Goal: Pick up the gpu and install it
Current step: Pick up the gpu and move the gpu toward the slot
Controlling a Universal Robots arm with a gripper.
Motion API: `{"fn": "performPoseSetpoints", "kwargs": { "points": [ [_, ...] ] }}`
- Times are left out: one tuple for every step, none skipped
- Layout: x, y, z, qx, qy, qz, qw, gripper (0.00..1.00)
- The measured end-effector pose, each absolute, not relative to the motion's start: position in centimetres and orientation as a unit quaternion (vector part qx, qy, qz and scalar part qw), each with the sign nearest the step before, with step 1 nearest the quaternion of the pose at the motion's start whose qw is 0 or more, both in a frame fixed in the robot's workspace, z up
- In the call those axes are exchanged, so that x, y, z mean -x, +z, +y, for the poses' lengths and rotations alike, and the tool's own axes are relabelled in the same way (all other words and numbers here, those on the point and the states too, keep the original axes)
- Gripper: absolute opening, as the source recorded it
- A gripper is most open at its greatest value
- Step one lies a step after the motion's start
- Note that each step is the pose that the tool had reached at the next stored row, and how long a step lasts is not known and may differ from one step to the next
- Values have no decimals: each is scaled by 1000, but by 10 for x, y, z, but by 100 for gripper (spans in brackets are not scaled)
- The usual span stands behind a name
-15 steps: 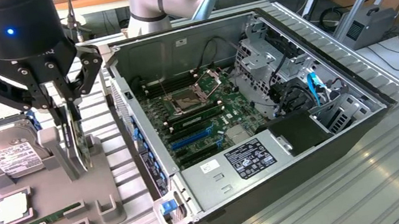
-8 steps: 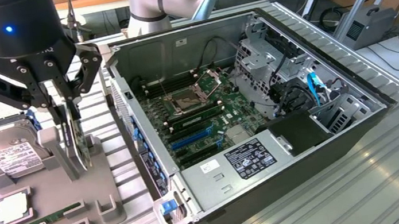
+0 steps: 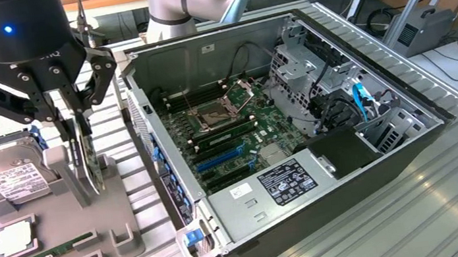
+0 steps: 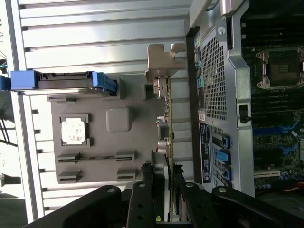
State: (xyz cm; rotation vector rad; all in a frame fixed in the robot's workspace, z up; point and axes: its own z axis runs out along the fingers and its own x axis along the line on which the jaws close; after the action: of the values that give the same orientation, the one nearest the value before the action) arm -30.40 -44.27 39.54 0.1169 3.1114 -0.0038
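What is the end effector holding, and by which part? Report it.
The gpu, pinched by the end effector at its upper edge, away from the bracket.

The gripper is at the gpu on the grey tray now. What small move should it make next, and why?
Probably a short, straight lift. The gripper seems closed on the upright gpu, whose lower edge sits in a holder of the grey tray, close beside the computer case. Lifting vertically should free it without scraping either.
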Motion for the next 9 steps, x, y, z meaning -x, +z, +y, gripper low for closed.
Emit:
{"fn": "performPoseSetpoints", "kwargs": {
  "points": [
    [304,396,-443,-38,-1,999,14,27],
    [304,396,-443,-38,-1,999,14,27],
    [304,397,-443,-38,-1,999,14,27],
    [304,397,-443,-38,-1,999,14,27],
    [304,397,-443,-38,-1,999,14,27],
    [304,397,-443,-38,-1,999,14,27],
    [304,398,-443,-38,-1,999,14,27],
    [304,398,-443,-38,-1,999,14,27],
    [304,398,-443,-38,-1,999,14,27]
  ]
}}
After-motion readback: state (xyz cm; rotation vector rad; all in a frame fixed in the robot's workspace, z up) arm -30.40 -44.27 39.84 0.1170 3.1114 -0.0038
